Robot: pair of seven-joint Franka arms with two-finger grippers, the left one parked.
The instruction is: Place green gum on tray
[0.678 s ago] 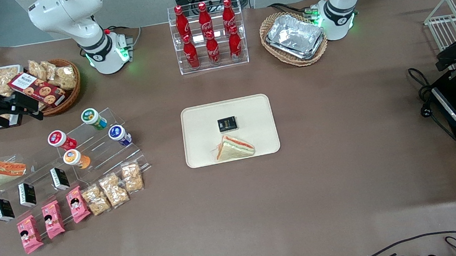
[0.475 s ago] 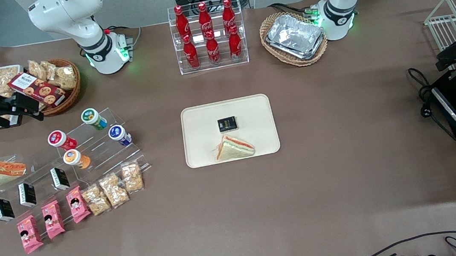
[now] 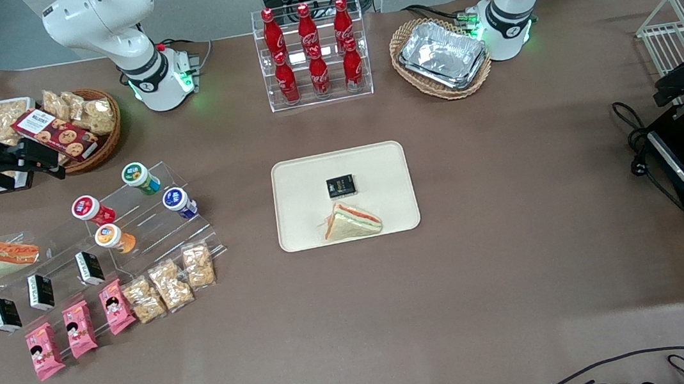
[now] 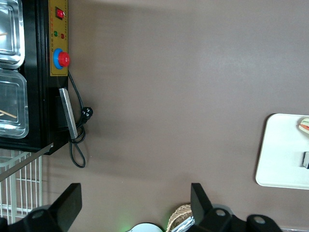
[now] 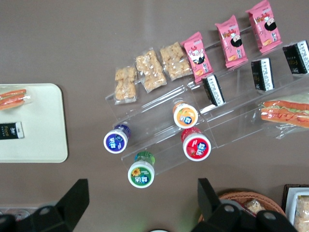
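While nothing is held yet, the main risk is a wrong pick: the clear acrylic stepped rack (image 3: pixel 140 225) packs four lookalike canisters close together.

Near to far from the front camera:
- orange-bodied canister (image 3: pixel 113 238), lower step
- blue-bodied canister (image 3: pixel 179 202) and red-bodied canister (image 3: pixel 91 209), mid level
- green gum (image 3: pixel 140 177), a small green-bodied cylinder with a white lid and green-and-yellow label, on the top step, farthest from the camera

The cream-beige rectangular plastic tray (image 3: pixel 296 184) sits mid-table, well apart from the rack. It already carries a small black box (image 3: pixel 341 186) and a wrapped triangular sandwich (image 3: pixel 351 222). The corner strip farthest from the camera is bare.

The right arm's gripper (image 5: pixel 140 205) hangs high at the working arm's end of the table, beside the wicker snack basket (image 3: pixel 91 127), with its black fingers spread wide and nothing between them. In the wrist view the green gum (image 5: pixel 141 172) lies below and roughly centred between the fingers, well apart from them.

Failure modes, as I judge them:
- a finger clips the blue canister on descent, since it stands just beside the gum
- the canister tips off the slick acrylic step if gripped off-centre
- the drop lands on the sandwich or box if the bare tray area isn't targeted
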